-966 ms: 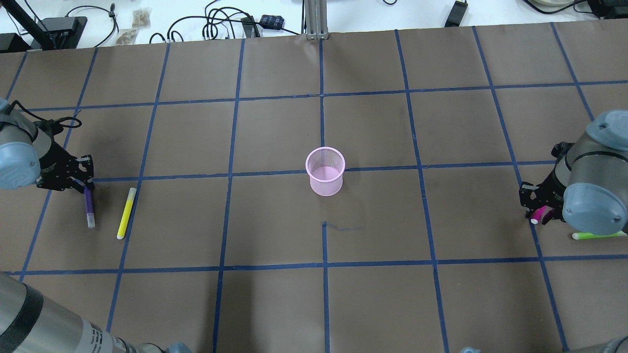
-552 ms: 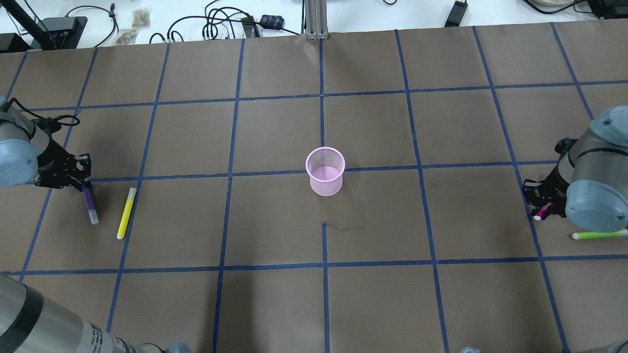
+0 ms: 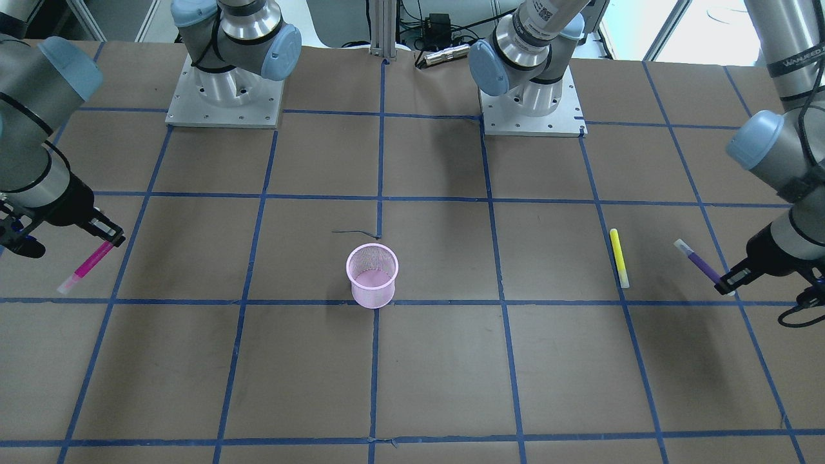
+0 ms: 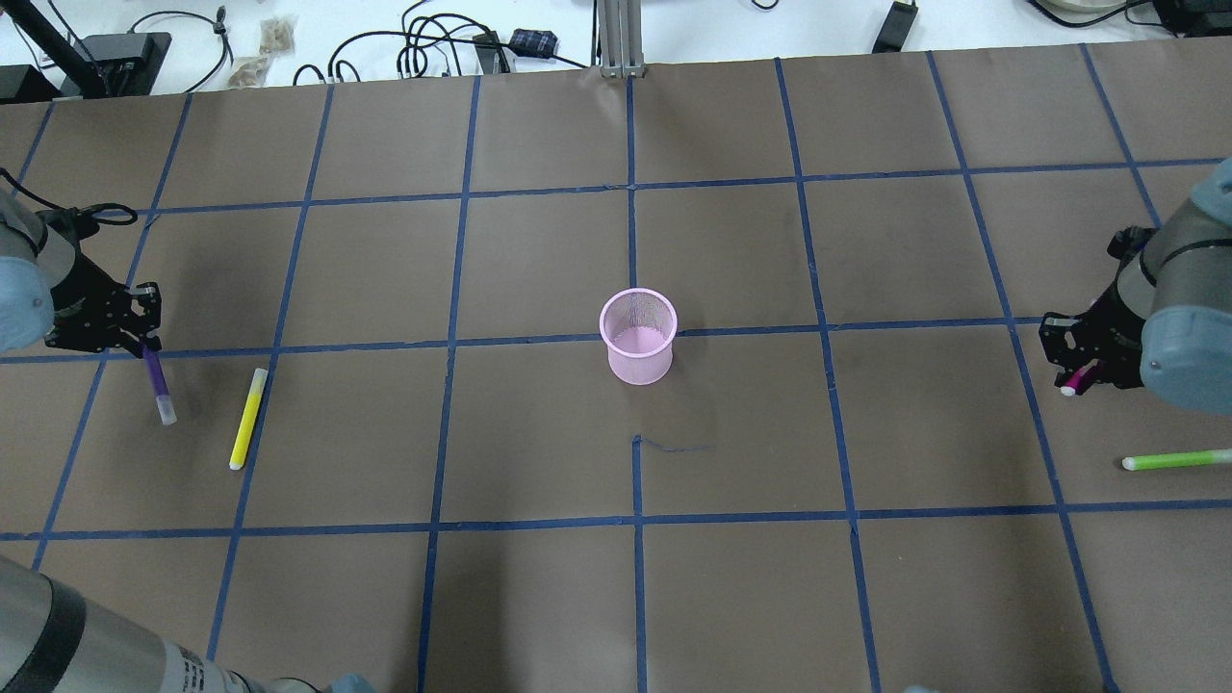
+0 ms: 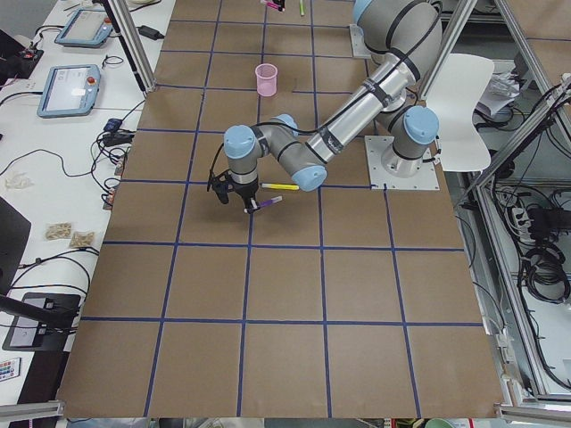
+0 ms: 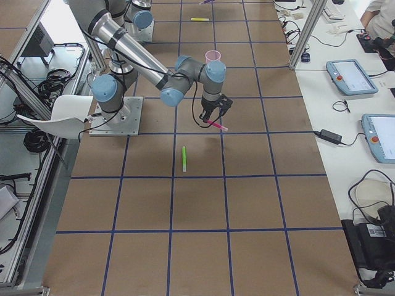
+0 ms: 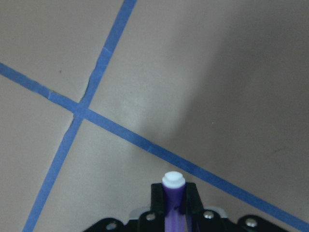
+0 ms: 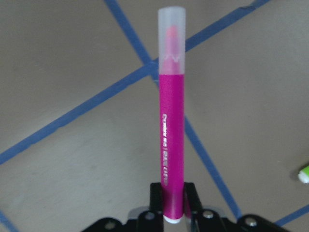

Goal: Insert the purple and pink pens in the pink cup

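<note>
We find the left end effector [image 3: 727, 281] clamped on the purple pen [image 3: 701, 263], the right end effector [image 3: 111, 240] on the pink pen [image 3: 87, 264], each gripped endwise for dropping into the central pink cup [image 3: 374, 293].

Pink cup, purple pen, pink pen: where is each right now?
pink cup [image 4: 641, 368], overhead exterior view, front mesh wall.
purple pen [image 4: 156, 382], overhead exterior view, mid-barrel.
pink pen [image 8: 171, 145], right wrist-mounted view, magenta barrel.

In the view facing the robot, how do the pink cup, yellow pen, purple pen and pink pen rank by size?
1. pink cup, the bulkiest.
2. pink pen and purple pen: they look alike. Both are held in the air, nearer the camera, so their rank is unsure.
3. yellow pen, looks slightly shorter.
</note>
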Controlling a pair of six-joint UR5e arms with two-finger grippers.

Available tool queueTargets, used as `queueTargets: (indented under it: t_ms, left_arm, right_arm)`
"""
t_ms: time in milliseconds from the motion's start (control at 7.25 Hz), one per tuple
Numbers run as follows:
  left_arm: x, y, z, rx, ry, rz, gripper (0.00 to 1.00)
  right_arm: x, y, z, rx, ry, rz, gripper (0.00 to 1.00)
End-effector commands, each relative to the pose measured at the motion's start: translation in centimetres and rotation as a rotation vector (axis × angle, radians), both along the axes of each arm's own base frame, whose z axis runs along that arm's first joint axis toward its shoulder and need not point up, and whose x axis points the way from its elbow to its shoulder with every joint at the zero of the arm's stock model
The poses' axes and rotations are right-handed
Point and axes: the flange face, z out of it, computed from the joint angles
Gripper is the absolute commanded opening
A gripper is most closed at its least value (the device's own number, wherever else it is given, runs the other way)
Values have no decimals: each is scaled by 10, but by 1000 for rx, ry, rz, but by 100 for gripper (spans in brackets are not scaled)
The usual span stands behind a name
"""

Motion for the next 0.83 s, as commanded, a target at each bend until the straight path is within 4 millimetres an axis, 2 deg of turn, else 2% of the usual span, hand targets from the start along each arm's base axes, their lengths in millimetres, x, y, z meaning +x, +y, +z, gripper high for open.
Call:
queueTargets:
  t_ms: [0,276,414,552,690]
  left_arm:
    - [-20,-10,51,-53,-37,-36,0]
    - [-63,-19,70,-56,-100,-95,0]
    - [-86,-23,77,-54,-145,-132,0]
    - [-98,-26,77,-57,-150,-145,0]
    - [-101,-27,76,-57,-147,-143,0]
  right_arm:
    - [77,-26,41,19,-46,56,0]
    - [171,-48,74,18,-279,-106,0]
    - [230,-63,84,54,-379,-228,0]
    - [286,-72,104,73,-418,-308,0]
    - [331,-72,117,118,-456,-401,0]
